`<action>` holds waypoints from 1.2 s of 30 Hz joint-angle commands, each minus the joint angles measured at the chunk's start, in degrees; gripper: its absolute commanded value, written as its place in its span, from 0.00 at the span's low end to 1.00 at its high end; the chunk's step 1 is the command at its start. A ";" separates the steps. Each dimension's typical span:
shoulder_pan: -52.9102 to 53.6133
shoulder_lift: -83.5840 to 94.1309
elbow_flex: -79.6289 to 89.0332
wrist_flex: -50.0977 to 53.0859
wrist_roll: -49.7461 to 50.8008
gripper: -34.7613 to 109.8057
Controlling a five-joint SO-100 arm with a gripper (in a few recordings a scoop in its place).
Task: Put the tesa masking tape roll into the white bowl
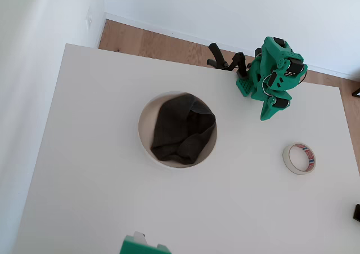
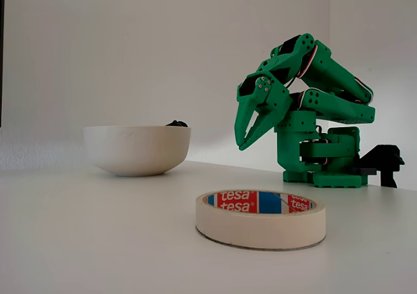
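**Tape roll flat on table, arm folded, nothing held**

Tape roll [image 1: 298, 158] lies flat on the table [image 1: 84, 169], lower right of overhead view, well apart from the white bowl [image 1: 145, 114] at frame centre. In fixed view the roll [image 2: 260, 219] sits in foreground centre, bowl [image 2: 137, 149] behind at left, arm at right.

Green arm folded up near its base, upper right of overhead view. Pincer [image 2: 246, 136] points down w/ fingers a narrow gap apart, tips nearly meeting; holds nothing, hangs above the table, not touching it. Overhead view too foreshortened to confirm the gap [image 1: 269, 110].

Bowl already has a dark cloth [image 1: 183, 129] bunched inside, covering most of the inner wall; a bit of it peeks over the rim in fixed view [image 2: 176, 122].

Handling, judged: roll looks light, stiff ring, card core w/ red/blue print, paper-tape outer face = matte, prob. decent friction. Not fragile. Low profile lying flat, so a grab across the outer diameter needs a wide opening and leaves little height to bite on. Better bet: one finger down in the core hole, other outside, pinch the ring wall. Near or far wall both look free, nothing beside the roll.

Risk: light roll may slide or tip up if a finger nudges it before closing. Drop should be soft, cloth cushions it.
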 commanded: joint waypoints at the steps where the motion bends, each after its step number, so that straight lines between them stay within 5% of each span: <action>1: 0.79 -0.26 -0.97 -4.22 0.09 0.18; 10: -5.80 -29.97 -14.06 -18.98 2.46 0.18; 22: -24.70 -71.28 -37.35 -25.66 7.47 0.18; 31: -32.61 -84.37 -46.93 -24.96 9.14 0.18; 36: -34.54 -83.32 -48.08 -24.61 11.16 0.28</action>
